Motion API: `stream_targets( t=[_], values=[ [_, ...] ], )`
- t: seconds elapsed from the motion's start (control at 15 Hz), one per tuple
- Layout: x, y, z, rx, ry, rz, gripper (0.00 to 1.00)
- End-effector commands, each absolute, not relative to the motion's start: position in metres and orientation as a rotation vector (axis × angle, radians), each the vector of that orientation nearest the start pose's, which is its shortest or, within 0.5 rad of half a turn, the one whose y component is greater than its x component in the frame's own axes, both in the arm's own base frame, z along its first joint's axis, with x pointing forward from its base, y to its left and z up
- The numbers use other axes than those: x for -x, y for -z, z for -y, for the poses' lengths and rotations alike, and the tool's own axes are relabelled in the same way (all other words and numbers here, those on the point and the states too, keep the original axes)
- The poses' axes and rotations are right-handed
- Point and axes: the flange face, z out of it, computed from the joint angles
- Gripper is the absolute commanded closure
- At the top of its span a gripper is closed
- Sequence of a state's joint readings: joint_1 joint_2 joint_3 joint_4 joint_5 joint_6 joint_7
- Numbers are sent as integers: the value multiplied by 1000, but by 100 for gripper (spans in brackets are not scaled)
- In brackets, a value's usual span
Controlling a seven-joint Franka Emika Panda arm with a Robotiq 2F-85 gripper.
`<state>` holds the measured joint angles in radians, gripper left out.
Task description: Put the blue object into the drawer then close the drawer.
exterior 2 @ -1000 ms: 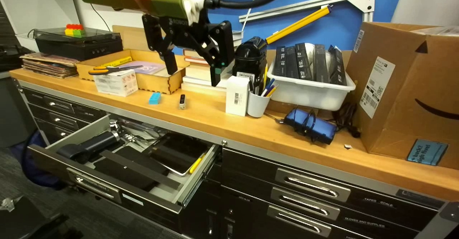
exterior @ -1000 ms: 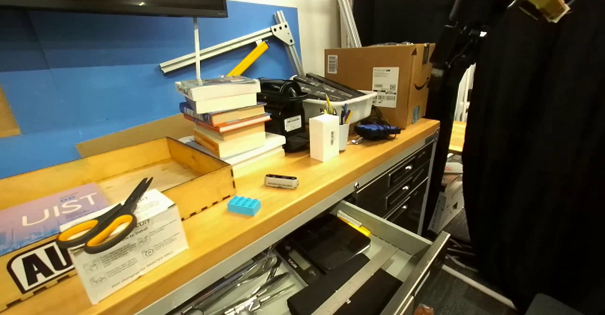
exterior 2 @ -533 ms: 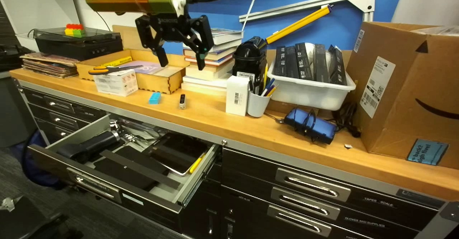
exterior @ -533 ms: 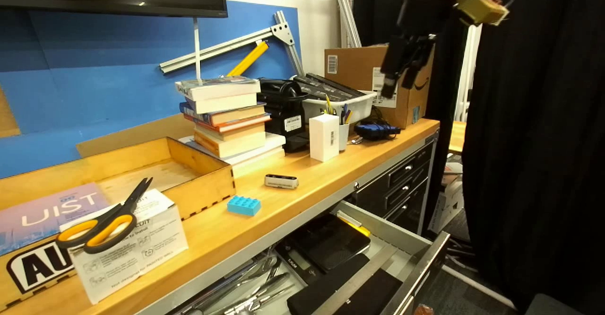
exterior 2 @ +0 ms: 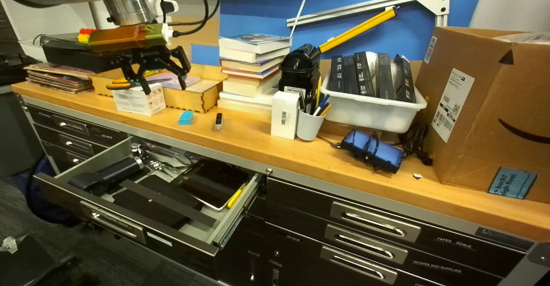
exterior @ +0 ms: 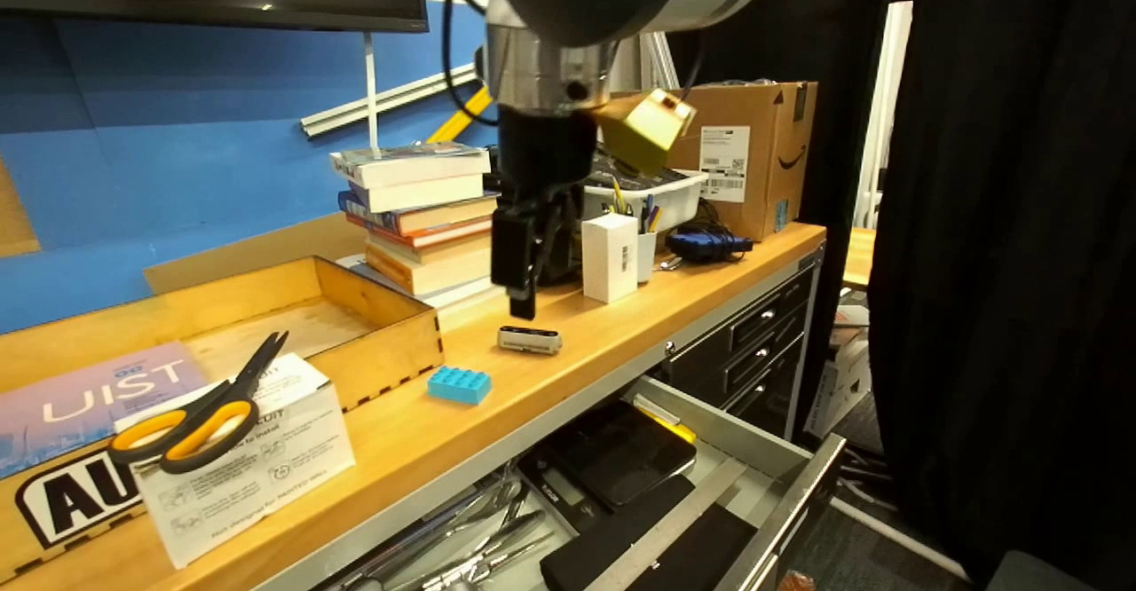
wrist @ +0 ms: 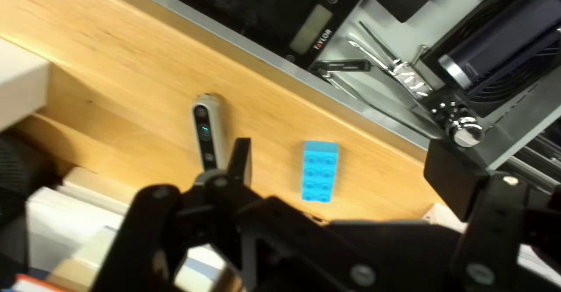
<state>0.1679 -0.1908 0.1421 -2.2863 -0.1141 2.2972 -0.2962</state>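
Note:
The blue object (exterior: 459, 385), a small bumpy-topped block, lies flat on the wooden worktop near its front edge. It also shows in an exterior view (exterior 2: 185, 117) and in the wrist view (wrist: 319, 171). The drawer (exterior 2: 60, 198) is pulled well out below the worktop; its side wall shows in an exterior view (exterior: 737, 427). My gripper (exterior 2: 164, 86) is open and empty, pointing down above the worktop, apart from the block. In the wrist view the block shows in the gap between the fingertips, nearer the left finger (wrist: 239, 160), and lies below them.
A small grey device (exterior: 529, 340) lies beside the block. A white box with scissors (exterior 2: 138, 99), a wooden tray (exterior: 390, 351) and a book stack (exterior: 417, 218) stand around it. The drawer holds a black scale (wrist: 280, 16), metal tools and a dark cylindrical tool (exterior 2: 105, 174).
My gripper has moved down along the bench towards the block, leftward in both exterior views, staying open. The block and drawer have not moved.

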Motion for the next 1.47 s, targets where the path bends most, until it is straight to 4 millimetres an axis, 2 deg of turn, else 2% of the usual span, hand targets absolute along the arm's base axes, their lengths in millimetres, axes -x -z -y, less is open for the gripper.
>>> stream_targets(
  t=[0.0,0.13,0.27,0.47,0.67,0.87,1.07,1.13,1.2,1.4],
  values=[
    [-496,-421,-219,2984,287,1235,0],
    [-502,-400,-244,2972,294,1297,0],
    [-516,-387,-255,3004,369,1319,0],
    [-548,-371,-252,3077,465,1280,0],
    [-576,-363,-242,3139,499,1247,0],
    [-594,-350,-229,3173,391,1216,0],
    [-603,-333,-214,3212,259,1172,0],
    [-605,-331,-211,3217,249,1157,9],
    [-606,-330,-210,3211,224,1152,27],
    [-600,-334,-207,3192,166,1132,51]
  ],
)
